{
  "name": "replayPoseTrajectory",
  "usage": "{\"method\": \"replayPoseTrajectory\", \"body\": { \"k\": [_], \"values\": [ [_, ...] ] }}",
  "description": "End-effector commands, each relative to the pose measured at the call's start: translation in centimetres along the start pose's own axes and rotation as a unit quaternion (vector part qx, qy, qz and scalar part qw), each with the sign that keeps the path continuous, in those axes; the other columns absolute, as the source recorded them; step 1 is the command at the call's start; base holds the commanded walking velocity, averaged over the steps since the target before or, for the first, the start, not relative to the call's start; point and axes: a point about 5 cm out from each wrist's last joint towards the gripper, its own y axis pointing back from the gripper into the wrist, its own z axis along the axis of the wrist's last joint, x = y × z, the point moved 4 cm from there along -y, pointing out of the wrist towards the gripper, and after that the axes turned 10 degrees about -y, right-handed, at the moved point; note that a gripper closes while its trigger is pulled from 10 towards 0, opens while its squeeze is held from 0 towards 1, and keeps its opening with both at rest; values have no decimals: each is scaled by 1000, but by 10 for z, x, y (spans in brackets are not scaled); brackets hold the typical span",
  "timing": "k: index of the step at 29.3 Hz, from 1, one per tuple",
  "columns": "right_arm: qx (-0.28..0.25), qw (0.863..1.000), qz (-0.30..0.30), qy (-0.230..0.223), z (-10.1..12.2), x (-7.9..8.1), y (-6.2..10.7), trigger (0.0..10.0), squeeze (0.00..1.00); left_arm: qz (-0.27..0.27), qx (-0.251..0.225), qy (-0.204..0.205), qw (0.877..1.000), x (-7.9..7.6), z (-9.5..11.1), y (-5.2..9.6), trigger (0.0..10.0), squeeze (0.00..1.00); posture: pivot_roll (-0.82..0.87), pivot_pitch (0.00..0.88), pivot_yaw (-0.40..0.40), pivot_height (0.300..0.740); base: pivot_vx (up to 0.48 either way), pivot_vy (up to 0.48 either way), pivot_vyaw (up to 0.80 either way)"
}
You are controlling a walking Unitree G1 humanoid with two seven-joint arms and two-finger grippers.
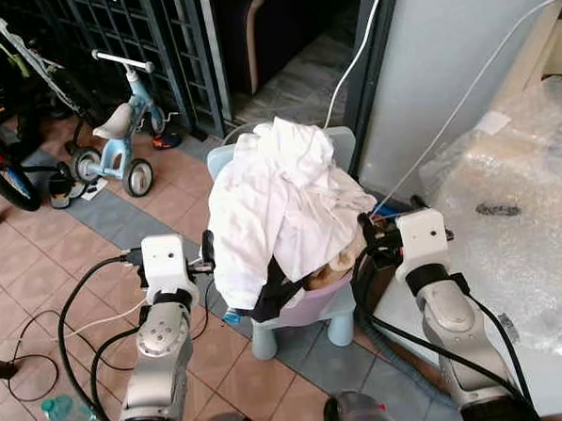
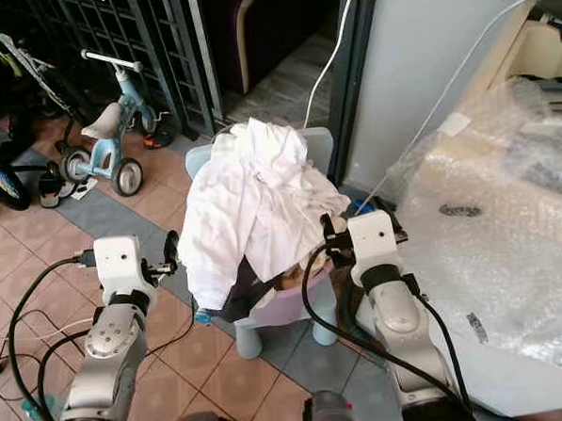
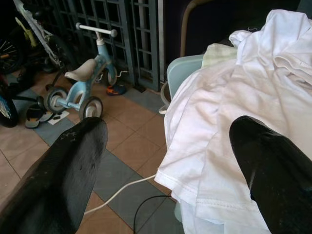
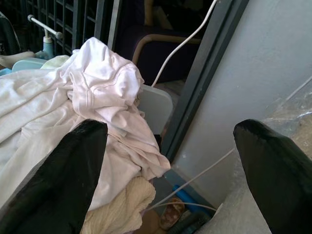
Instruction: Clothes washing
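In the left eye view, a heap of white clothes (image 1: 281, 201) lay piled on a small pale blue plastic chair (image 1: 305, 313) that stood on the tiled floor (image 1: 39, 270), with a dark garment (image 1: 272, 301) and a cream cloth (image 1: 336, 262) showing under the white ones. The left claw (image 1: 208, 252) sat just beside the heap's left edge, and the right claw (image 1: 367, 234) sat close against its right edge; from this angle I could not tell how either pair of fingers stood. A light blue tricycle (image 1: 117, 134) stood well apart on the left near a dark metal gate (image 1: 149, 38), a white cable (image 1: 367, 46) ran down past a grey wall (image 1: 452, 60), and a sheet of bubble wrap (image 1: 517, 217) covered the surface on the right. The right eye view showed the same scene, with the white heap (image 2: 257, 207) between the two silver arms. In the left wrist view, the left claw (image 3: 170, 161) was released, its black fingers (image 3: 68, 165) spread wide, one over the floor and one in front of the hanging hem of the white clothes (image 3: 229, 122); whether it touched the cloth I could not tell. In the right wrist view, the right claw (image 4: 165, 161) was also released and gripped nothing, one finger beside the white clothes (image 4: 97, 92) and the other before the grey wall (image 4: 273, 63).
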Motion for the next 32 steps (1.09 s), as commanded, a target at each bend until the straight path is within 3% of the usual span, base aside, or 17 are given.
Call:
{"method": "replayPoseTrajectory", "body": {
  "k": [1,10,15,21,32],
  "values": [
    [2,1000,5,2,-3,5,-1,10000,0,7,4,-14,1000,7,-5,-1,10000,0,19,0,-23,740,0,0,0],
    [-8,1000,8,10,2,3,-6,10000,0,0,-2,-4,1000,-3,-1,-3,10000,0,-3,24,-3,740,0,0,0],
    [-21,999,24,15,10,8,-6,10000,0,12,-1,9,1000,7,5,-1,10000,0,0,53,11,740,0,0,0],
    [-12,1000,15,-12,10,7,-9,10000,0,7,-8,16,1000,14,12,-2,10000,0,-4,108,-3,740,0,0,800],
    [-8,1000,24,-16,9,13,-12,10000,0,6,-6,29,1000,12,17,-6,10000,0,-9,115,3,740,0,0,93]
  ]
}}
